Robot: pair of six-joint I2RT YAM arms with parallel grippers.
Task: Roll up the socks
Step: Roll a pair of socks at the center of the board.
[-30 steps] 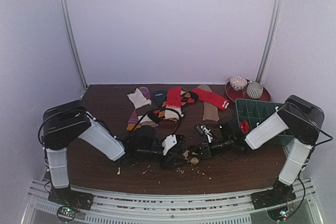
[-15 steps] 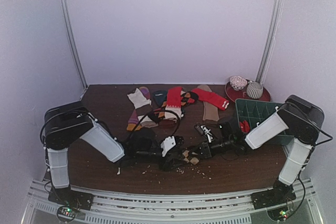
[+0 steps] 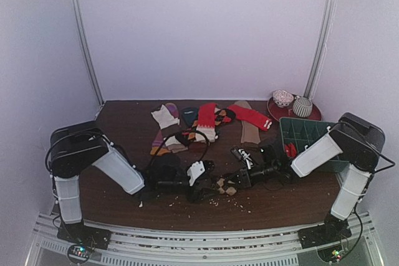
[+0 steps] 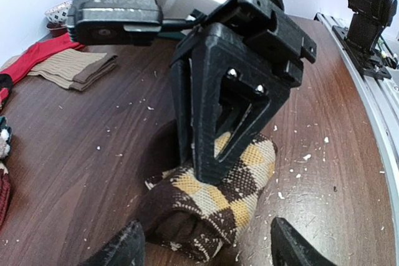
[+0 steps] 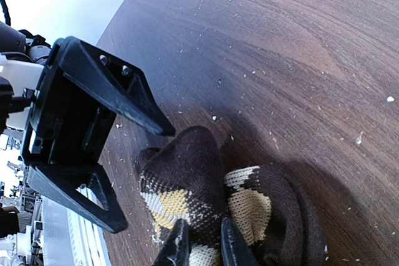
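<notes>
Top external view puts the left gripper (image 3: 204, 187) low over the near middle of the table (image 3: 118, 123), pointing right. The dark brown argyle sock (image 3: 224, 186) is bunched just to its right, and the right gripper (image 3: 240, 180) reaches in from the other side, so the bundle sits between the two. Left wrist view shows the left gripper's fingers (image 4: 124, 250) spread wide on either side of the sock's folded brown end, not closed on it; that end lies just ahead, centred in the gap. The bundle's long axis runs roughly left to right, in line with both arms. Right wrist view shows the right gripper's fingers (image 5: 177, 247) drawn close together, pinching a fold of the tan-diamond cloth at the sock's right end. I judge the left gripper to be nearer the free end, so the coming move turns on that end lying straight ahead of its open mouth, to the right. Far back and to the right, the red sock (image 3: 249, 115) lies flat, well apart from both grippers.
</notes>
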